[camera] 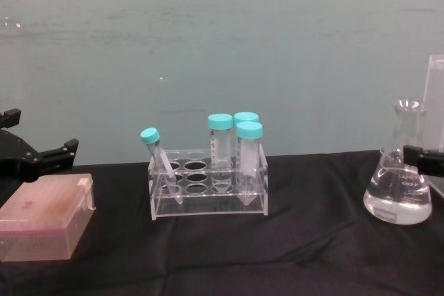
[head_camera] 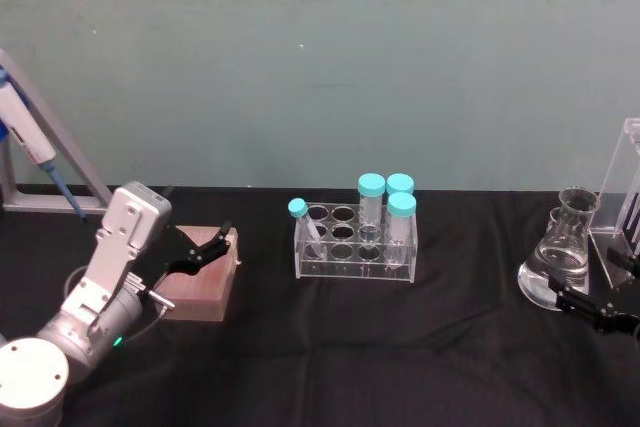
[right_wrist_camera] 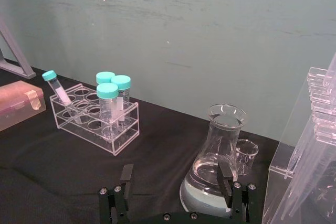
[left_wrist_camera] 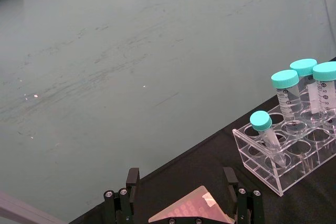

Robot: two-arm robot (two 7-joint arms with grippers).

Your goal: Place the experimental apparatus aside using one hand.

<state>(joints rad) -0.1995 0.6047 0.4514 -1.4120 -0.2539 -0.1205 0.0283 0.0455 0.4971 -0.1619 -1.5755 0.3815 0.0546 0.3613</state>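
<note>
**Right claw spread beside the flask; left claw spread over the pink box**

The right gripper (right_wrist_camera: 177, 190) sits low at the right edge of the black table (head_camera: 420, 347), its two black fingers (right_wrist_camera: 226, 178) spread wide apart and pinching nothing. Seen from its own wrist, one finger stands in front of the conical flask (head_camera: 564, 247), which holds clear liquid in its lower part. The head view puts the gripper (head_camera: 590, 309) just in front of the flask's base; whether it touches the glass cannot be told.

Just behind the flask stands a small glass beaker (right_wrist_camera: 247, 155), and to the flask's right rises the tall acrylic stand (head_camera: 626, 182) with plastic pipettes (right_wrist_camera: 310, 171) slotted in it. All three pieces are grouped at the table's far right.

In the middle of the table sits a clear tube rack (head_camera: 355, 244) with four teal-capped tubes (head_camera: 401, 215), one leaning at its left end.

At the left, the left gripper (head_camera: 200, 252) hovers with fingers spread over a pink box (camera: 43, 216). Behind it, a pipette (head_camera: 30, 137) leans on a grey frame.
</note>
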